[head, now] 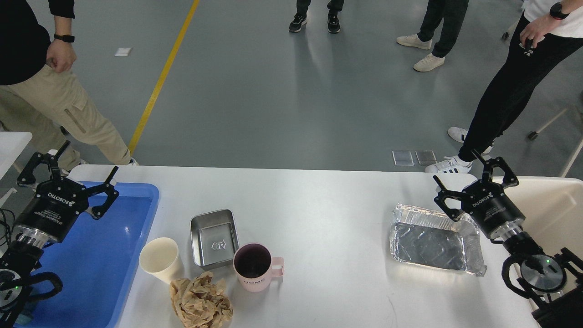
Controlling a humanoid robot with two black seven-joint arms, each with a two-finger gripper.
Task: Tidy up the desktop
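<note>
1. White surface [328, 205] spanning nearly the full width of the head view, rounded far-left corner visible, grey floor beyond its far edge
2. Left gripper [86, 166] poised over the far-left corner, above the blue tray [104, 255]; jaws spread wide apart, empty
3. Right gripper [457, 171] raised near the right end, just over the far-right corner of the foil tray [432, 248]; jaws spread apart, gripping nothing
4. Blue tray laid along the left edge of the surface, partly hidden by the left arm
5. Beige bin [553, 205] standing at the right edge, behind the right arm
6. Crinkled foil tray lying open side up on the right half, well apart from the items grouped at left
7. Small steel tin [214, 239] resting left of centre, open side up, just beside the tray's right rim
8. Cream paper cup [160, 259] standing upright on the surface between the blue tray and the steel tin, toward the near edge
9. Pink mug [255, 269] standing upright just at the tin's near-right corner, handle pointing right, dark interior, lettering on its side
10. Crumpled brown paper [200, 303] bunched at the near edge, close to the cup and the mug
11. Several bystanders standing on the floor beyond the far edge, seen only in part
</note>
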